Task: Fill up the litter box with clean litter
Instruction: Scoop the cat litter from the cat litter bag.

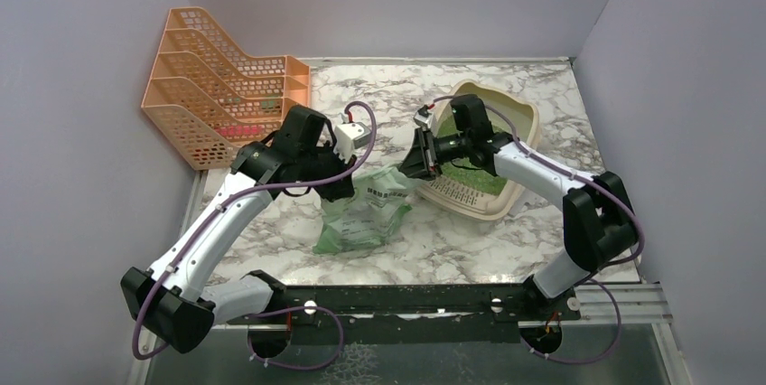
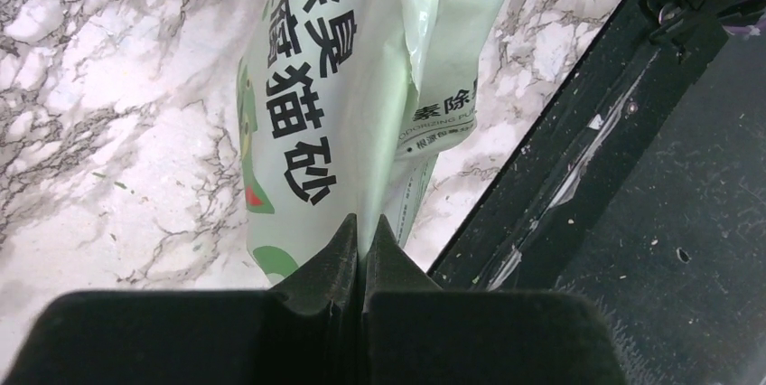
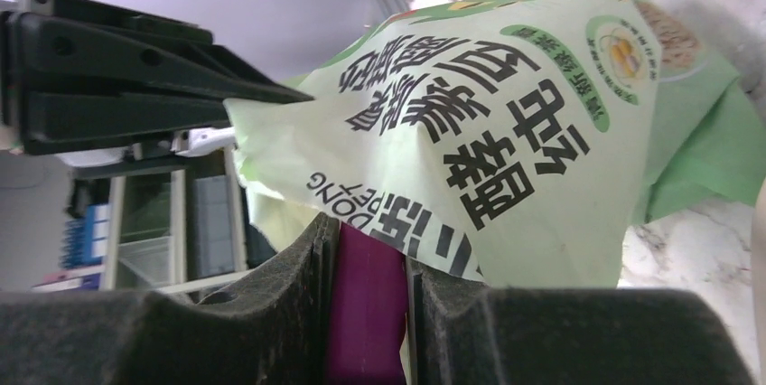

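– over the table, top cam: where's the box?
– box back right, green litter in it. bag slumped on the table just left of it, left gripper at its top, right gripper between bag and box.
– left wrist?
– left gripper clenched on the bag's edge, table below.
– right wrist?
– right gripper grasping a magenta scoop; bag right in front.
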Controlling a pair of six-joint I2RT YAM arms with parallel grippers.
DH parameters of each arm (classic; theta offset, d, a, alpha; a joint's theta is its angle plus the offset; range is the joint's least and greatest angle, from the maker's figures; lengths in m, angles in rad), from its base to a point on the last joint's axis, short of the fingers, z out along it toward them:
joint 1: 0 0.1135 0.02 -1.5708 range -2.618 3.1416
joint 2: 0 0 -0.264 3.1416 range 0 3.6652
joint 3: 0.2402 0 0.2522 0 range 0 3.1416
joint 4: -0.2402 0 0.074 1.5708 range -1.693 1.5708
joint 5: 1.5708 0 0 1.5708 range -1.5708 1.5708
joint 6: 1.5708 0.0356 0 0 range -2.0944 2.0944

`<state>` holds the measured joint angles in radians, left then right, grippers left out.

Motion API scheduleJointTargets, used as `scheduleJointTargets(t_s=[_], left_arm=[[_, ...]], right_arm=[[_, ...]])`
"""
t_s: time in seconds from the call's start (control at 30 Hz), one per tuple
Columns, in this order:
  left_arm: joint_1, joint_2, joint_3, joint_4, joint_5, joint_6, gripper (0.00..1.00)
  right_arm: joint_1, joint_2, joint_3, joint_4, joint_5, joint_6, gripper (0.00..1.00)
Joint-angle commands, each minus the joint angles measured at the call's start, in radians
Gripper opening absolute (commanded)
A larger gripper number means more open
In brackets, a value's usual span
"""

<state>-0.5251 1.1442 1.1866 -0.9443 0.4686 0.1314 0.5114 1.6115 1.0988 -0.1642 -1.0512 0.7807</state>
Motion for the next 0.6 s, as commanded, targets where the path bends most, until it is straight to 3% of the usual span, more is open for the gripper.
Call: scheduleJointTargets(t_s=[0.0, 0.2, 0.57], left_arm=[[-0.004, 0.010, 0.061, 0.044, -0.026, 0.044, 0.00], [-0.003, 0.025, 0.104, 0.071, -0.075, 0.097, 0.00], [-0.003, -0.028, 0.051, 0.088, -0.020, 0.120, 0.00]], right_arm=[[-0.050, -0.082, -0.096, 0.494, -0.183, 0.271, 0.01], [-0.122, -0.140, -0.230, 0.716, -0.181, 0.452, 0.01], [-0.207, -0.254, -0.359, 0.725, -0.149, 0.474, 0.01]])
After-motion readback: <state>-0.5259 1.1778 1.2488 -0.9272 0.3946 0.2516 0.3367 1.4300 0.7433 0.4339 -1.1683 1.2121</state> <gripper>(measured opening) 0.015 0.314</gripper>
